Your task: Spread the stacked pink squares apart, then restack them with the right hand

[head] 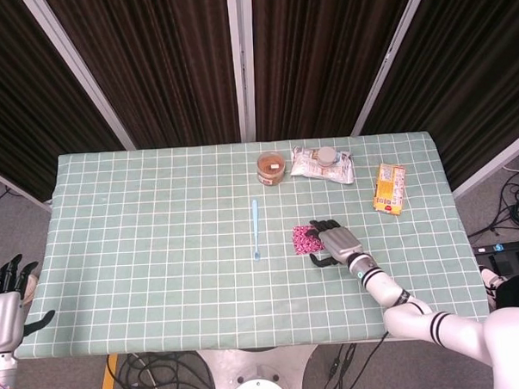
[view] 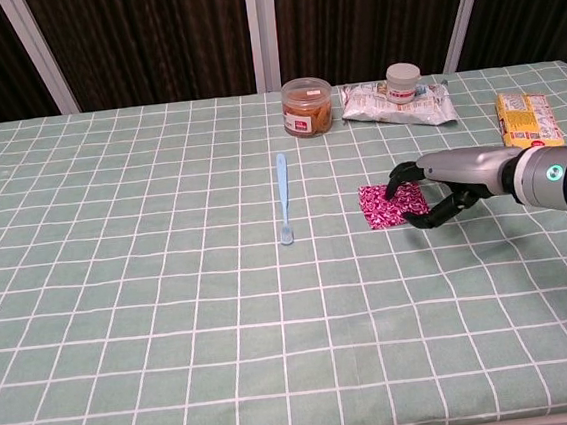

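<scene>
Here right hand [view: 440,189] fingertips on pink squares [view: 381,206] right edge.

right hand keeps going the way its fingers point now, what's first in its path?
The right hand points leftward across the table, its fingers already on the pink squares, so those come first. Past them, probably the blue spoon, though depth makes that line uncertain.

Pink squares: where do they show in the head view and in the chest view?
Head view: pink squares right of centre, under the right hand's fingertips.
Chest view: pink squares right of centre, at the right hand's fingertips.
Shared landmark: blue spoon, to their left in both.
</scene>
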